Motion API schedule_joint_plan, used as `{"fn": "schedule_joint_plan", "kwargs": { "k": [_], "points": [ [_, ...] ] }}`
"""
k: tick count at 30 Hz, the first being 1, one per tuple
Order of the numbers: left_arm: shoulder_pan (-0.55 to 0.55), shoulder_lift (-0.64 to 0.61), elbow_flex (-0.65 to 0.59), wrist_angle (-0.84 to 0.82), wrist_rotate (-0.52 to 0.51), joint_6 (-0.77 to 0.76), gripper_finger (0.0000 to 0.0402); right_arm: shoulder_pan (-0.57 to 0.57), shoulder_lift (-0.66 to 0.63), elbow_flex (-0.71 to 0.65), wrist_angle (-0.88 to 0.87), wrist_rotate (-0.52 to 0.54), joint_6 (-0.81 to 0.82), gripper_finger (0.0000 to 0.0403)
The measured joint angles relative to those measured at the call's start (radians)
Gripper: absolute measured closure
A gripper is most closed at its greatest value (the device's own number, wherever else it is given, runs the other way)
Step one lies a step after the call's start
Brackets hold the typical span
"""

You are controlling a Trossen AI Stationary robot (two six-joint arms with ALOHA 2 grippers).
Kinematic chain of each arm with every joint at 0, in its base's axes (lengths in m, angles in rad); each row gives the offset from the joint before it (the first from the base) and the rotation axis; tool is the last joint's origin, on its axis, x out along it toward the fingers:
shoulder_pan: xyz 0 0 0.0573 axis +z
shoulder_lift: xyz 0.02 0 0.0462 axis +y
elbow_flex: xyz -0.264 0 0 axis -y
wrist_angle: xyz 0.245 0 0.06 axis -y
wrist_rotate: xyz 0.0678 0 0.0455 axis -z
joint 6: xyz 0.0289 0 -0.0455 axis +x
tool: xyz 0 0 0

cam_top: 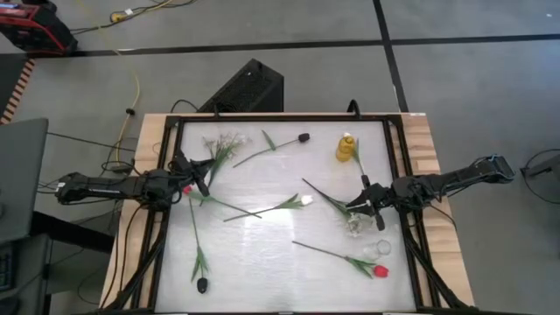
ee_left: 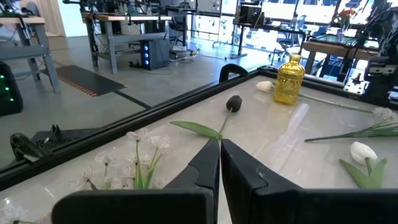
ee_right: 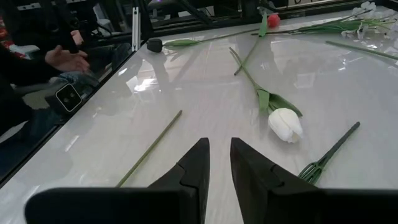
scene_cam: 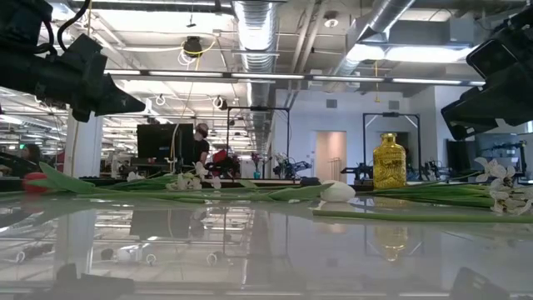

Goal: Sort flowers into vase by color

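Note:
The flowers lie scattered flat on the white table (cam_top: 262, 254). A white-blossom sprig (cam_top: 223, 144) and a dark tulip (cam_top: 304, 137) lie toward the far edge. A white tulip (cam_top: 306, 200) is in the middle. A red tulip (cam_top: 381, 271) and another dark tulip (cam_top: 202, 284) lie near the near edge. A second red tulip (cam_top: 186, 189) lies under my left gripper (cam_top: 199, 178), which hovers shut above the table (ee_left: 219, 165). My right gripper (cam_top: 354, 204) hovers narrowly open (ee_right: 219, 152) by another blossom sprig (cam_top: 354, 223). A yellow vase (cam_top: 346, 147) stands upright at far right.
A black frame (cam_top: 166, 157) runs round the table's edge. A small clear glass object (cam_top: 381, 249) sits near the right edge. A person's hand (ee_right: 65, 59) shows beyond the table's near side. The near red tulip's green stem (ee_right: 149, 149) lies ahead of the right gripper.

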Motion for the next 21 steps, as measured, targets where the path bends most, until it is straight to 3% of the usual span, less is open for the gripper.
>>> {"fn": "schedule_joint_plan", "kwargs": {
  "k": [12,21],
  "points": [
    [0.000,0.000,0.000,0.020,-0.007,0.088,0.0397,0.000,0.000,0.000,0.000,0.000,0.000,0.0310],
    [0.000,0.000,0.000,0.002,-0.005,0.055,0.0397,0.000,0.000,0.000,0.000,0.000,0.000,0.0310]
  ]
}}
